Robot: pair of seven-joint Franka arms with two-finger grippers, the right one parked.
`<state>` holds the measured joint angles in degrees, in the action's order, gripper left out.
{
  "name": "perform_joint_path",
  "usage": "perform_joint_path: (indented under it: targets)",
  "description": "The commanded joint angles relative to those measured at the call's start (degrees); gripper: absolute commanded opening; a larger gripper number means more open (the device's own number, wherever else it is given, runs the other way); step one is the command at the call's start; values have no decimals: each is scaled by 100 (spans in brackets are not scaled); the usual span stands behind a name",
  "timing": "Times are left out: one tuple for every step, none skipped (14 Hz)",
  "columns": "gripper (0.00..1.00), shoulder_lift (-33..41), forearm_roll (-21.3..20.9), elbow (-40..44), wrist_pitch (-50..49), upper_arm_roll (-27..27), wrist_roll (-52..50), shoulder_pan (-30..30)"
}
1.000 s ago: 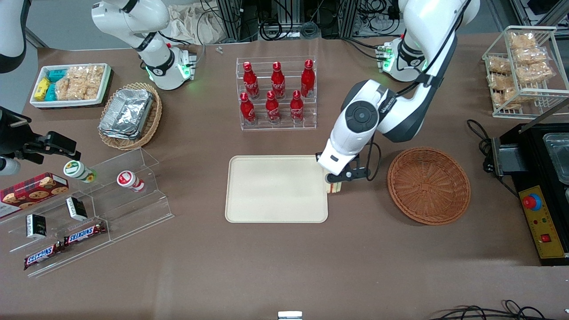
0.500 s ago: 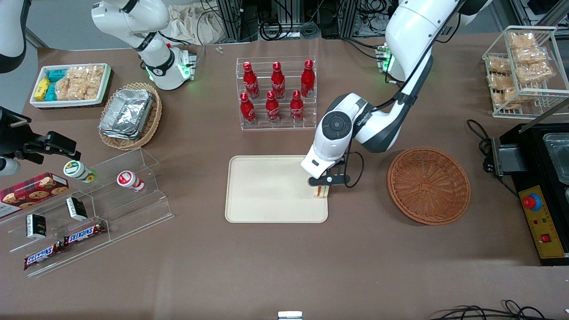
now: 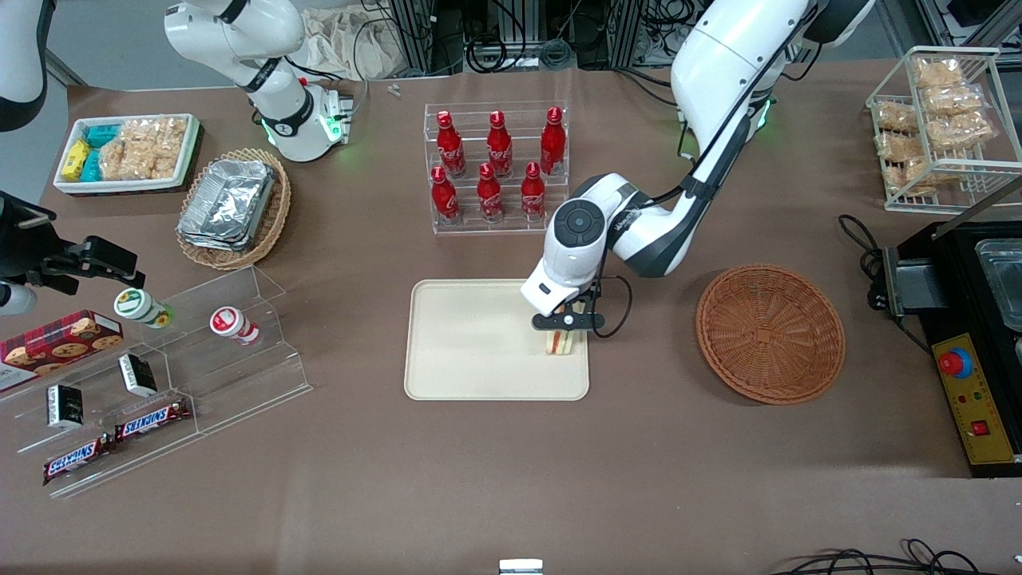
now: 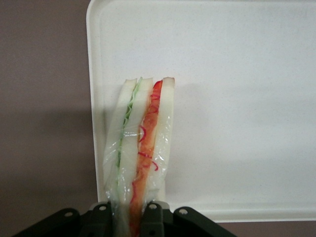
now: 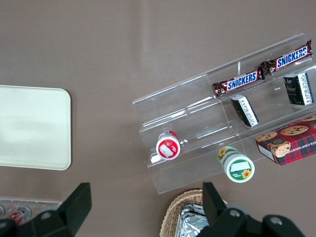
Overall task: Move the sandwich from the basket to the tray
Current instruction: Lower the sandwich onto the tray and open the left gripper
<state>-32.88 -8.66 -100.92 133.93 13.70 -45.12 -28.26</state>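
The left arm's black two-finger gripper [image 3: 564, 322] is clamped on the wrapped triangular white-bread sandwich [image 4: 139, 148] with red and green filling, holding it edge-down over the flat cream rectangular tray [image 3: 479, 339], near the tray's end closest to the round reddish-brown wicker basket [image 3: 770, 333].

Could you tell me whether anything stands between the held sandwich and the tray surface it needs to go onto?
Nothing visible does: the gripper holds the sandwich directly above a bare part of the tray.
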Motion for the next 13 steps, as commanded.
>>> perform_joint_path:
  targets:
    - [0,-157,-337,152,125,-60,-225,-22]
    - [0,-166,-346,151,142,-60,-225,-13]
    - [0,-209,-346,160,143,-60,-234,-13]
    - [0,-236,-346,178,143,-60,-251,-13]
    - [0,-262,-364,178,143,-60,-321,-13]
    - [0,-289,-364,187,143,-60,-331,-21]
    - [26,-306,-364,187,143,-60,-331,-22]
    - [74,-315,-364,187,143,-60,-331,-22]
    - [100,-315,-381,187,143,-60,-322,-22]
    - [100,-315,-425,187,143,-60,-322,-4]
    - [100,-315,-452,187,143,-60,-313,-4]
    - [100,-298,-452,187,134,-60,-287,-13]
    - [100,-254,-452,204,99,-60,-287,-13]
